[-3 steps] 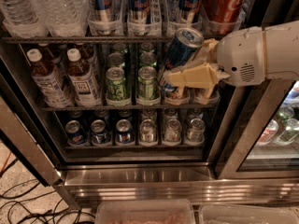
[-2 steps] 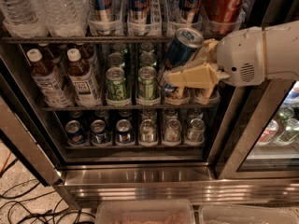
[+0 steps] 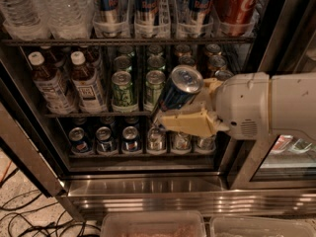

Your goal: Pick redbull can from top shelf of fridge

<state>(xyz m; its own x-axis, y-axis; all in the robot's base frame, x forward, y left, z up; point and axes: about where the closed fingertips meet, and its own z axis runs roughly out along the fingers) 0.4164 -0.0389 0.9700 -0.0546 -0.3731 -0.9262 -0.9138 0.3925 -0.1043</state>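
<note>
Since the earlier frame the redbull can has come lower with the gripper, and we now see it tilted, silver top toward us, in front of the middle rack and well below the top shelf of the fridge. The gripper's tan fingers pinch the can's body, one lying beneath it, the white arm entering from the picture's right. Behind, three blue cans and a red Coca-Cola can stand in the top shelf's clear lane trays; green cans stand just beside the held can
</note>
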